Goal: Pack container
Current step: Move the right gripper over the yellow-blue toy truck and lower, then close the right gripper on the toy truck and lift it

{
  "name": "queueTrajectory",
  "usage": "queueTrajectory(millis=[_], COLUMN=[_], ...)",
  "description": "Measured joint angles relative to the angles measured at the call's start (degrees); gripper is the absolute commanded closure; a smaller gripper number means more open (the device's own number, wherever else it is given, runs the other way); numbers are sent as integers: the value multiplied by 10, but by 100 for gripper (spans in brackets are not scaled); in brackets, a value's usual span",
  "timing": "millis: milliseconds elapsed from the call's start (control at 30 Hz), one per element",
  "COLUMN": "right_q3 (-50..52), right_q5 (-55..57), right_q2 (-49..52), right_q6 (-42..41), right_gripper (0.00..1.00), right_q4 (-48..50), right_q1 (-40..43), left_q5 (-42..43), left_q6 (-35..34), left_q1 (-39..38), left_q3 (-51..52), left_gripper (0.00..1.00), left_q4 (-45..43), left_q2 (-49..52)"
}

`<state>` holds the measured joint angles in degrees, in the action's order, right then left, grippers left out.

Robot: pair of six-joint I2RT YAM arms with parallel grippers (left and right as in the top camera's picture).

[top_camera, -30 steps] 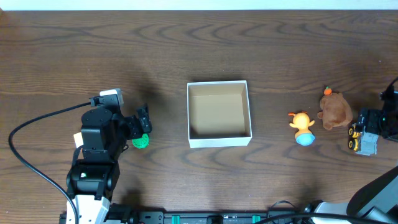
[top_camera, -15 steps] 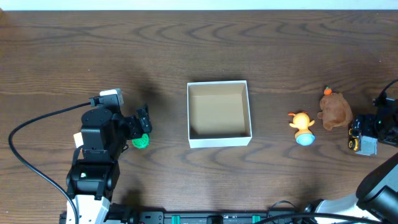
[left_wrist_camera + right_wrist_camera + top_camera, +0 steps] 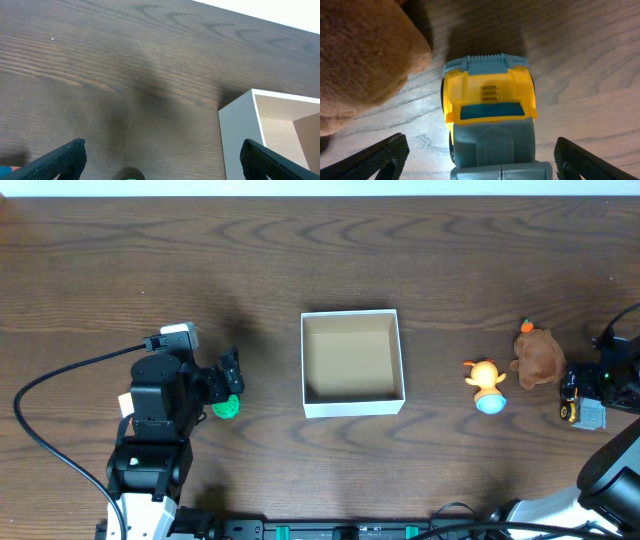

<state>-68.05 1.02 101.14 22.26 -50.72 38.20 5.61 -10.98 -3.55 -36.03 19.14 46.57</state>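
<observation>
Both arms released.
Left fingers [image 3: 60,160] spread by ball [image 3: 227,408], 9 o'clock of box [image 3: 352,406]; right fingers [image 3: 380,160] spread astride truck [image 3: 490,105], 3 o'clock.

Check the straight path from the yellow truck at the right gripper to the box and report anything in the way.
The orange toy lies right on that line, between the yellow truck and the container. The brown plush sits just off it, close by the truck. Nothing else visible.
</observation>
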Motion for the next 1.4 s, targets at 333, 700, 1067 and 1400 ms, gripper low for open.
queueTrajectory(millis=[333,700,1067,1400], right_q3=[22,49,49,49], right_q5=[-1,-1,5,8], right_q2=[0,0,-2,-23], right_q6=[4,6,6,-2], right_gripper=[17,16,15,25], right_q4=[14,35,37,37], right_q1=[0,0,0,0], left_q5=[0,0,0,0], left_q6=[0,0,0,0], left_q1=[0,0,0,0], left_q3=[0,0,0,0], left_gripper=[2,2,2,2], left_q4=[0,0,0,0], left_q2=[0,0,0,13])
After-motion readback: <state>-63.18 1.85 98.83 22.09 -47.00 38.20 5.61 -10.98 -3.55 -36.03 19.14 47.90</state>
